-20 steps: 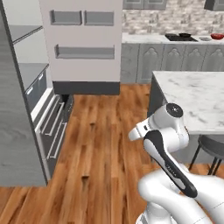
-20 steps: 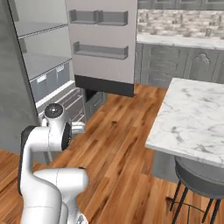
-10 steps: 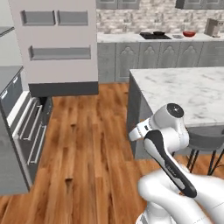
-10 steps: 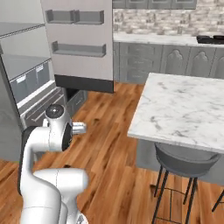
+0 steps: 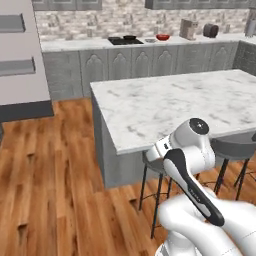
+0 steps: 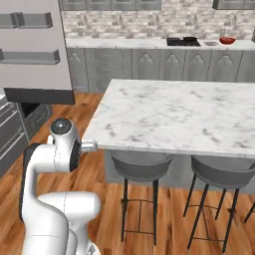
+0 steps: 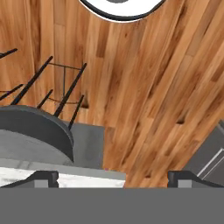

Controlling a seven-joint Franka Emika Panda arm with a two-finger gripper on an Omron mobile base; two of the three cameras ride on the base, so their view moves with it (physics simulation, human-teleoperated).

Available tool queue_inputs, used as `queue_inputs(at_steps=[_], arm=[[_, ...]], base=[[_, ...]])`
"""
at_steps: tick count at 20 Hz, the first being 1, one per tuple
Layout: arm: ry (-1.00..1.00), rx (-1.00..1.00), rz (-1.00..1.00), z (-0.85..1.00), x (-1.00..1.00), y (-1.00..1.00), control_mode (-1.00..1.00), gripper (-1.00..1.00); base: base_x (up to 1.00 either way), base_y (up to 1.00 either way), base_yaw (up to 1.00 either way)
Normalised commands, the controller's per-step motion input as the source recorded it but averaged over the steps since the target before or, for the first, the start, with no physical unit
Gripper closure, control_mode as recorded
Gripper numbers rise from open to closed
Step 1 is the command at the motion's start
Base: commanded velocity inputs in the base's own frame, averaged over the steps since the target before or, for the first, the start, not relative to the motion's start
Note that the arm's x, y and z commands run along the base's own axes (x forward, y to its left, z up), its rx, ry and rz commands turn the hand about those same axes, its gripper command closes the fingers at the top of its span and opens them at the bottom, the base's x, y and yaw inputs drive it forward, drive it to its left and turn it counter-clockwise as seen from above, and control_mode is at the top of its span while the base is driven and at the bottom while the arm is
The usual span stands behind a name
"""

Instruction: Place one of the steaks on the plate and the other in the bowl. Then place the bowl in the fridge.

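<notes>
Marble island [image 5: 170, 107] separates base from the far red bowl [image 5: 162, 37]; gripper [image 7: 113, 177] spread, empty; careless driving risks clipping stools [image 6: 141, 167].

The left base view looks forward and down from behind the arm, with the white arm [image 5: 192, 165] low at right and the marble island [image 5: 170, 102] just beyond it, the back counter [image 5: 140, 45] far off. The right base view faces the same way from the other side, its arm [image 6: 57, 154] low at left; both share the island [image 6: 184, 112], stools and back counter [image 6: 149, 44]. The hand view looks steeply down along the pincer [image 7: 113, 177], high above the wooden floor [image 7: 144, 87], a stool seat [image 7: 35, 131] to one side of the fingertips [image 7: 43, 178].
</notes>
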Motion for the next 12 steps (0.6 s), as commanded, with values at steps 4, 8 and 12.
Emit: queue_inputs(at_steps=[4,8,12], arm=[[0.00,0.00,0.00,0.00,0.00,0.00,1.00,-1.00],[0.00,0.00,0.00,0.00,0.00,0.00,1.00,-1.00],[0.00,0.00,0.00,0.00,0.00,0.00,1.00,-1.00]], base=[[0.00,-0.71,-0.39],[0.00,-0.62,-0.27],[0.07,-0.72,-0.12]])
